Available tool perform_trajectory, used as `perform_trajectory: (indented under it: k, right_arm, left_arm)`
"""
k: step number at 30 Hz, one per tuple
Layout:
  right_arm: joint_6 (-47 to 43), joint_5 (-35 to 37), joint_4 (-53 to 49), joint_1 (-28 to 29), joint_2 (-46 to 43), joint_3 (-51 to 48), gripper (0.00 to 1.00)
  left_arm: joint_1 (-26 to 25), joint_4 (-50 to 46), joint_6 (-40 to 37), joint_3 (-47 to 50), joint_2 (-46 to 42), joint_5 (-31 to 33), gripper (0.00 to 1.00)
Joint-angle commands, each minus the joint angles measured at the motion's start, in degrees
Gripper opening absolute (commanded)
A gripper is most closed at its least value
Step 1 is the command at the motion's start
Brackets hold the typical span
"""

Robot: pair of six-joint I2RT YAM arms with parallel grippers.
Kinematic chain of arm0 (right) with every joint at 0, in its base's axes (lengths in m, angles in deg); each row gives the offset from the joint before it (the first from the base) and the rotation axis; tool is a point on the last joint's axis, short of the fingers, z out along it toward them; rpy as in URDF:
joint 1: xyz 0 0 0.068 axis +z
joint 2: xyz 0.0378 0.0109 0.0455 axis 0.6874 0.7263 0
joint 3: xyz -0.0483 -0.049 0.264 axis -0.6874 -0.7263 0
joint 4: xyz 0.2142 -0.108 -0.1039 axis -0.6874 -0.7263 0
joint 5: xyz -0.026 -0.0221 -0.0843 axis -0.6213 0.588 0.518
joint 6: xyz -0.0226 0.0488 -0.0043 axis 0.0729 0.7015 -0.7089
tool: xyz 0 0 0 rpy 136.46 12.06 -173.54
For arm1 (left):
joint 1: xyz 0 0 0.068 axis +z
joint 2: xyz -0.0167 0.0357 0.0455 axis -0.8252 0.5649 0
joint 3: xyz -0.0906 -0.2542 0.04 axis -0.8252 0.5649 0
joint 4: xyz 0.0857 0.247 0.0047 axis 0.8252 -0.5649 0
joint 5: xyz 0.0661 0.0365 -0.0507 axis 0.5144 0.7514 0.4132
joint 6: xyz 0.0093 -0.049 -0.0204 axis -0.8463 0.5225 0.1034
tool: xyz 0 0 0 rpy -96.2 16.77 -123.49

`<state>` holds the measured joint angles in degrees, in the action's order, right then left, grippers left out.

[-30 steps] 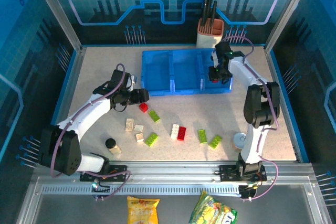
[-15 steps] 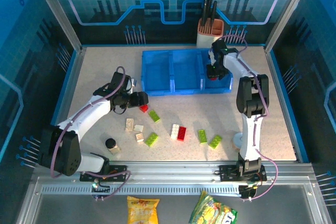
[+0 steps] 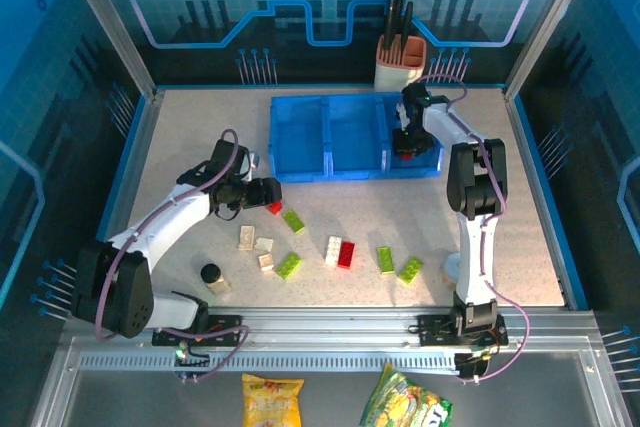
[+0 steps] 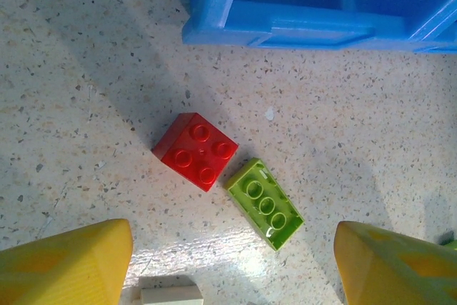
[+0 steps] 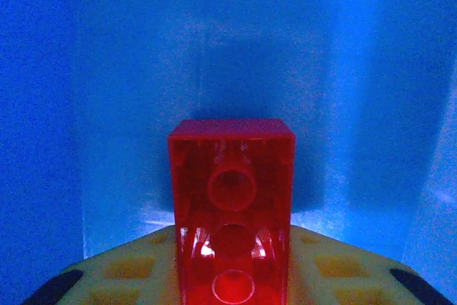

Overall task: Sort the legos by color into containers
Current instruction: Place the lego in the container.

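Since a second ago the right arm has folded in closer, and the right gripper [image 3: 405,142] now sits low inside the right-hand compartment [image 3: 428,159] of the blue tray [image 3: 300,173]. It is clamped on a red brick [image 5: 232,198], hollow underside facing the wrist camera, blue walls all round it. Over on the left hardly anything has shifted: the left gripper [image 3: 268,188] hangs well above the table [image 3: 180,137] with its yellow fingers [image 4: 71,262] spread wide, holding nothing. A square red brick [image 4: 196,150] and a lime brick [image 4: 265,203] lie between them, almost touching. More loose bricks [image 3: 346,254] lie scattered nearer the arm bases.
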<state>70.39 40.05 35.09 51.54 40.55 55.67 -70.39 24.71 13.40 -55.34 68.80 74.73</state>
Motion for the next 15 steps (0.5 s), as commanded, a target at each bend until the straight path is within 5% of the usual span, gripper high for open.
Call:
perform_trajectory:
  k: [1, 15]
  right_arm:
    - [0.53, 0.64, -1.23, -0.81, -0.3, 1.28, 0.37]
    - [1.11, 0.97, -2.3, -0.48, -5.08, 0.7, 0.46]
  left_arm:
    - [0.37, -1.51, 0.88, 0.95, -1.35, 0.74, 0.76]
    - [0.37, -2.15, 0.28, 0.77, -1.19, 1.02, 0.75]
